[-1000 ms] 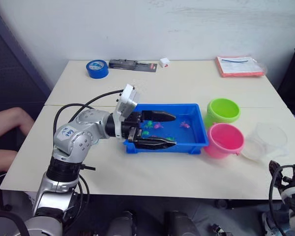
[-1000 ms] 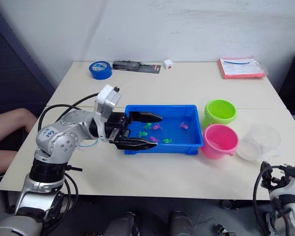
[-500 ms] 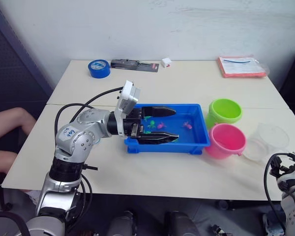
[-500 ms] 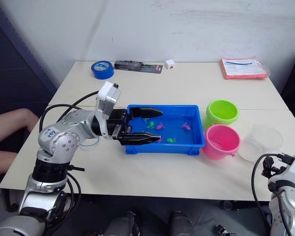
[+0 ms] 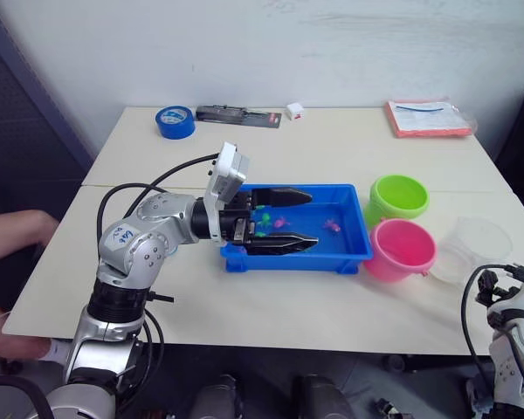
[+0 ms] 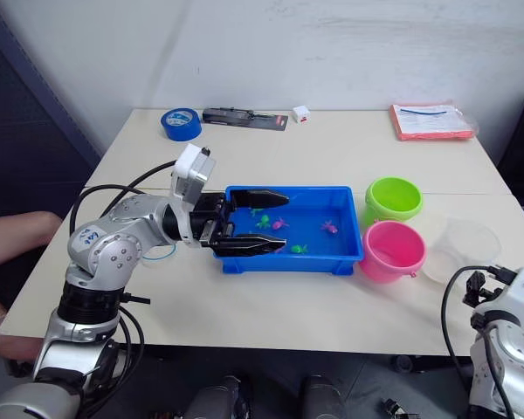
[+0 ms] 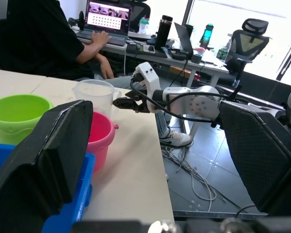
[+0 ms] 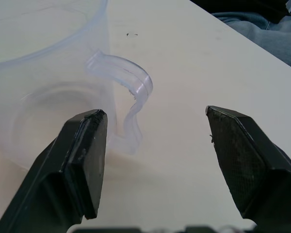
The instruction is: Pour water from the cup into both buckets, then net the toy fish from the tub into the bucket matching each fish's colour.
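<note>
My left gripper [image 5: 314, 218] is open and lies level over the blue tub [image 5: 349, 255], one finger along its far side, one along its near rim. Tiny pink fish [image 5: 332, 225] and green fish [image 5: 262, 214] lie in the tub. The lime green bucket [image 5: 398, 197] and pink bucket [image 5: 403, 247] stand right of the tub. The clear cup [image 5: 480, 249] stands right of the pink bucket. My right gripper [image 8: 155, 114] is open just short of the cup's handle [image 8: 131, 92], not touching it. A thin blue arc [image 6: 163, 254] shows under my left forearm; whether it is the net I cannot tell.
At the table's far edge lie a blue tape roll [image 5: 174, 121], a black tool [image 5: 237, 114], a small white block [image 5: 293, 109] and an orange packet [image 5: 428, 118]. A person's leg [image 5: 9, 231] is at the table's left side. The table edge runs close behind the cup.
My left gripper rose a little over the tub, still open. My right arm came up toward the cup. The person's leg at the left shifted lower.
</note>
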